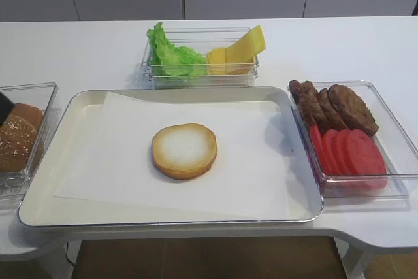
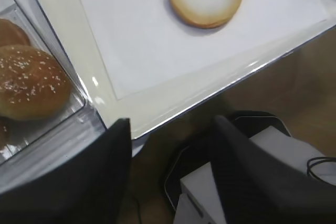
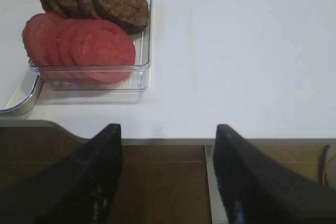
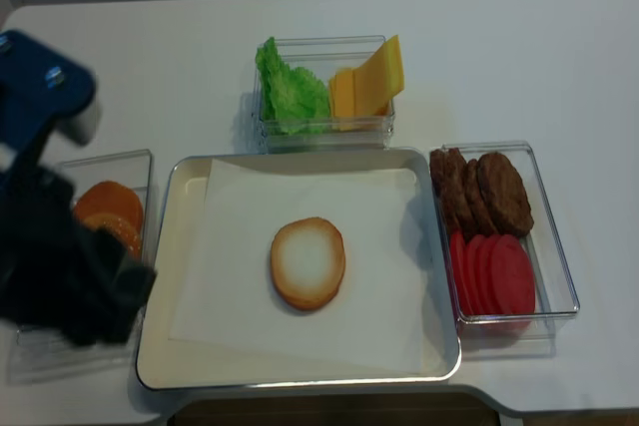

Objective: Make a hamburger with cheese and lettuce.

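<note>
Glossy metal tray (image 1: 307, 210), matt paper (image 1: 248, 161)

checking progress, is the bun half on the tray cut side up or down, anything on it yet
Cut side up and bare: the bun half shows its pale flat face ringed by golden crust, lying on the paper-lined tray.

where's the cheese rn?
In the exterior high view the cheese stands in the clear bin behind the tray, right of the lettuce, leaning out over the bin's right end.
</note>
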Motion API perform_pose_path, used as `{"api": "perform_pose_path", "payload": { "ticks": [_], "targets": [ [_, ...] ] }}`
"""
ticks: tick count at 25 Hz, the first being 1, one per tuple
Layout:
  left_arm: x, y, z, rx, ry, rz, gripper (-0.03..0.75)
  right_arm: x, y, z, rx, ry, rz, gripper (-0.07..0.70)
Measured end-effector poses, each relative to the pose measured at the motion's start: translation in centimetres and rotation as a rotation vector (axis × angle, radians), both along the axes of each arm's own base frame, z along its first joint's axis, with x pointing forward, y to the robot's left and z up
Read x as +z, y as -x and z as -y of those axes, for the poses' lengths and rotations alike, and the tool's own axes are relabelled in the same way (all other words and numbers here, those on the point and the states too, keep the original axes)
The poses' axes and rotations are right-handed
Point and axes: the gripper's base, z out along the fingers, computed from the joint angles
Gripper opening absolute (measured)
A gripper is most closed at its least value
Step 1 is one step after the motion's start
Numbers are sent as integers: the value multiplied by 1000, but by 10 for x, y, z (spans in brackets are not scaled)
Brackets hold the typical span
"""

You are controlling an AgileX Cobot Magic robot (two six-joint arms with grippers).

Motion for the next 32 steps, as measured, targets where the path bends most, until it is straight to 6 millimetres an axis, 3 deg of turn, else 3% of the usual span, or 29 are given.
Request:
{"api": "perform_pose_path", "payload": {
  "ticks": [8, 20, 25, 32],
  "targets": [
    [-1, 63, -33, -15, 127, 111, 362, 0, 0, 0, 0, 0, 0, 440],
    [-57, 102, -69, 156, 124, 148, 361, 0, 0, 0, 0, 0, 0, 440],
    [-76, 114, -73, 48, 80, 179, 361, 0, 0, 0, 0, 0, 0, 440],
    [-83, 144, -85, -110, 113, 343, 361, 0, 0, 0, 0, 0, 0, 440]
  ]
}}
